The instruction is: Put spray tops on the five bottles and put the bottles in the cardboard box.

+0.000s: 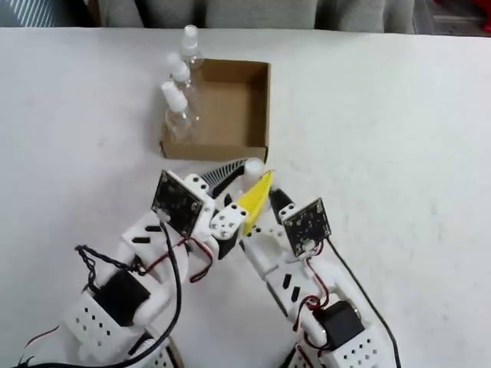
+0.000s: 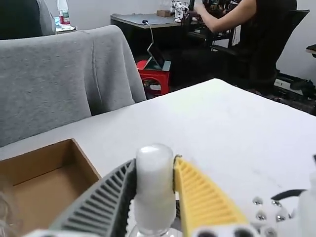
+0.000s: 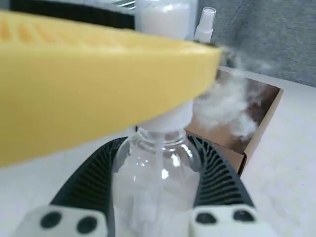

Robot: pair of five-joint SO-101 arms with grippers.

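A clear bottle (image 3: 155, 192) stands upright just in front of the cardboard box (image 1: 230, 107), and my right gripper (image 3: 158, 153) is shut on its body with a black finger on either side. My left gripper (image 2: 154, 173) is above it, its grey finger (image 2: 106, 202) and yellow finger (image 2: 202, 197) shut on the white spray top (image 2: 154, 163) that sits on the bottle's neck. In the high view the left gripper (image 1: 252, 170) is close to the box's near wall, and the bottle is hidden under it. Three bottles with spray tops (image 1: 178, 100) stand along the box's left side.
The box's right part (image 1: 242, 100) holds nothing. A grey chair back (image 2: 64, 74) stands beyond the table's far edge. The white table (image 1: 383, 138) spreads out to the right of the box. Both arms (image 1: 130, 291) crowd the near edge.
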